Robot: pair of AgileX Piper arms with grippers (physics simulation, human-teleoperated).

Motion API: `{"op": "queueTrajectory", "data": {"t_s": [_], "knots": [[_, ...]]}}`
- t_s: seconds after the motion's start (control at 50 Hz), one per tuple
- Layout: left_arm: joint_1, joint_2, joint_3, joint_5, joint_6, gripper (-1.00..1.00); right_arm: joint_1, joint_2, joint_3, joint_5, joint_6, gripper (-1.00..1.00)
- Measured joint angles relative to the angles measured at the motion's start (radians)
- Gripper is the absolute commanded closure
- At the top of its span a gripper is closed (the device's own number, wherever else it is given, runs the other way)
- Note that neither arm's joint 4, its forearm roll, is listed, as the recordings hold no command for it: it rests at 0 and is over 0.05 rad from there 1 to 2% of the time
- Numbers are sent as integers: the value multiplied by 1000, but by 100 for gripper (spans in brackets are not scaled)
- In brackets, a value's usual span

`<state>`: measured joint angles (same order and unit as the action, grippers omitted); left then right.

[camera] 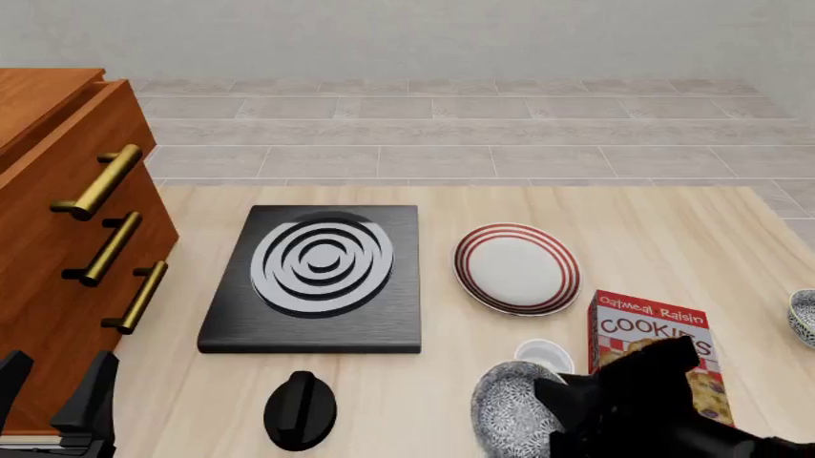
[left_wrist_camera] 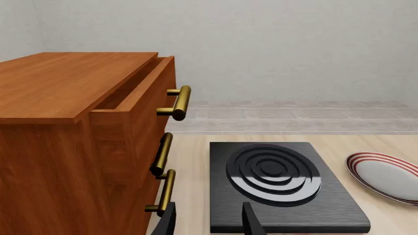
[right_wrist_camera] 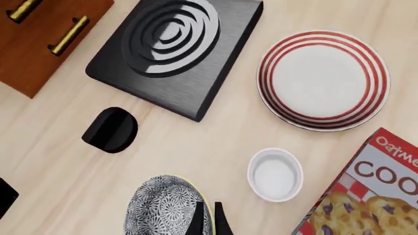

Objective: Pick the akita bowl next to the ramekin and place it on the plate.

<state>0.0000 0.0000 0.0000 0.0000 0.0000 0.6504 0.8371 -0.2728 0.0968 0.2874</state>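
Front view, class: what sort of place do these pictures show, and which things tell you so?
Probably a simulated kitchen worktop: a black burner with spiral rings, a red-ringed plate, a ramekin, a speckled bowl and a cookies box sit on a wooden table beside a wooden drawer cabinet.

Both arms were plain matte black all over, the right end effector [camera: 551,396] a chunky, blocky faceted housing and the left end effector [camera: 52,396] showing just two flat tapered black fingers.
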Motion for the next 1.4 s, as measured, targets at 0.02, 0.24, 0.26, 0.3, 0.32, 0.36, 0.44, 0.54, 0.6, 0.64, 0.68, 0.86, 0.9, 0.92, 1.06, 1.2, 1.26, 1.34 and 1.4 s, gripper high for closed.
{"op": "queueTrajectory", "data": {"t_s": [0.02, 0.24, 0.26, 0.3, 0.32, 0.36, 0.44, 0.54, 0.6, 0.64, 0.68, 0.86, 0.9, 0.92, 1.06, 1.2, 1.26, 1.34, 1.4], "knots": [[0, 0, 0, 0, 0, -100, -2, -4, -4, 5, -1, 100], [0, 0, 0, 0, 0, -100, -24, -33, -50, 46, -13, 100], [0, 0, 0, 0, 0, -100, -26, -34, -54, 49, -15, 100], [0, 0, 0, 0, 0, -100, -31, -36, -63, 54, -18, 100], [0, 0, 0, 0, 0, -100, -34, -36, -67, 56, -20, 100], [0, 0, 0, 0, 0, -100, -39, -37, -76, 61, -23, 100], [0, 0, 0, 0, 0, -100, -53, -33, -95, 67, -32, 100], [0, 0, 0, 0, 0, -100, -69, -24, -118, 71, -44, 100], [0, 0, 0, 0, 0, -100, -80, -14, -132, 70, -53, 100], [0, 0, 0, 0, 0, -100, -86, -5, -141, 68, -58, 100], [0, 0, 0, 0, 0, -100, -93, 4, -148, 64, -63, 100], [0, 0, 0, 0, 0, -100, -128, 58, -168, 26, -84, 100], [0, 0, 0, 0, 0, -100, -136, 73, -172, 16, -88, 100], [0, 0, 0, 0, 0, -100, -140, 80, -175, 11, -89, 100], [0, 0, 0, 0, 0, -100, -164, 123, -198, -14, -100, 100], [0, 0, 0, 0, 0, -100, -187, 162, -225, -33, -108, 100], [0, 0, 0, 0, 0, -100, -197, 180, -237, -42, -110, 100], [0, 0, 0, 0, 0, -100, -210, 205, -256, -53, -115, 100], [0, 0, 0, 0, 0, -100, -220, 224, -270, -61, -118, 100]]}}
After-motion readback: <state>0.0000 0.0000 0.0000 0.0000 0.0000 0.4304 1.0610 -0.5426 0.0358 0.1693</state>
